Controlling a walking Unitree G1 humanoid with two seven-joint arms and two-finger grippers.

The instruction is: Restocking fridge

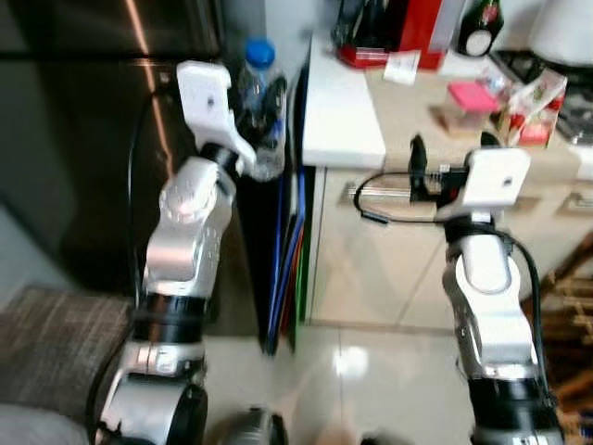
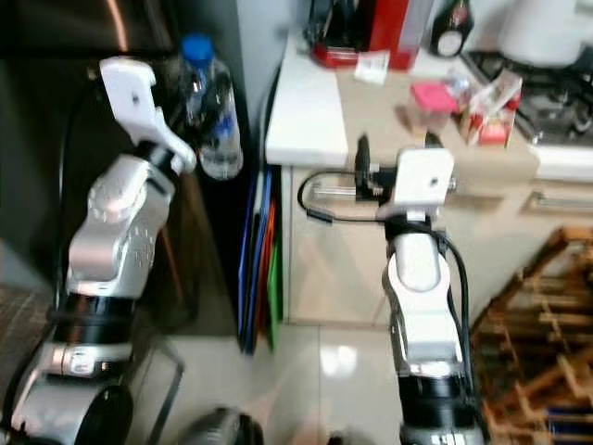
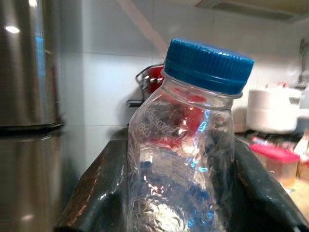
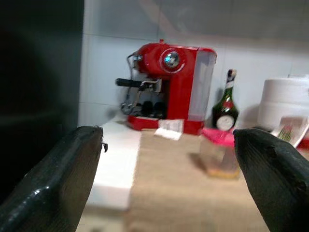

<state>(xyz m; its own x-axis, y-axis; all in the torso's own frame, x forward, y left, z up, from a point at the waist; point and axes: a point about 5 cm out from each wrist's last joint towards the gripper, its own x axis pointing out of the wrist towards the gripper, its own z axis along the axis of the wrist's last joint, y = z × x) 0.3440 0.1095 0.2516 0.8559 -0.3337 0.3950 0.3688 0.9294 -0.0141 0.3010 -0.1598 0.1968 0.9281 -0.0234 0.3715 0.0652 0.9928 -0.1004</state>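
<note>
A clear plastic water bottle (image 1: 260,102) with a blue cap (image 3: 207,64) is held upright in my left gripper (image 1: 255,116), raised beside the dark steel fridge door (image 1: 83,130). Both black fingers (image 3: 99,193) press the bottle's sides in the left wrist view. My right gripper (image 1: 451,162) is held up at the front edge of the kitchen counter (image 1: 445,130), open, with nothing between its fingers (image 4: 53,179).
A red coffee machine (image 4: 171,87), a dark green bottle (image 4: 225,104), a pink-lidded box (image 1: 471,104) and snack packets (image 1: 530,109) stand on the counter. Flat boards (image 1: 289,260) lean in the gap between fridge and cabinet. A wooden rack (image 2: 537,343) is at the right, a mat (image 1: 51,348) at the left.
</note>
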